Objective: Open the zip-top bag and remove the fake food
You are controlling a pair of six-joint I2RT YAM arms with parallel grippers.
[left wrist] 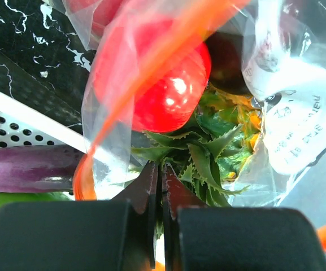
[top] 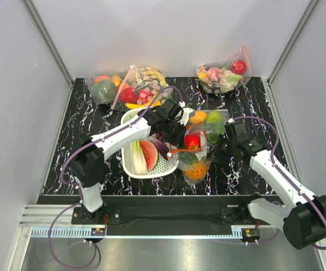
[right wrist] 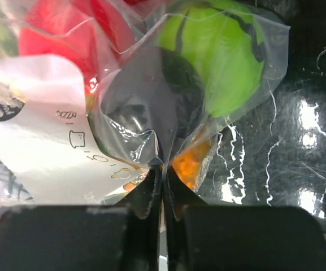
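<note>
Pinching the zip-top bag (top: 195,153) and green leaves inside it on the black counter (top: 264,113), just beside a white basket (top: 130,165). Left hand (left wrist: 161,172) clamped shut on spiky green leaves below the orange-red zip strip (left wrist: 151,62); right hand (right wrist: 163,172) closed on a fold of the bag's wall, under the green fruit (right wrist: 225,62). Packed inside with fake food (left wrist: 202,152), red fruit (left wrist: 168,96) uppermost. Likely light, limp, slippery; best taken by the stiffer lips at the strip, not loose film.

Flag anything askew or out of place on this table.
The zip-top bag beside the white basket is crumpled. The left tool grips green leaves inside it, the right tool pinches its plastic, and its orange zip strip bends in a loop. Nothing looks spilled.
</note>
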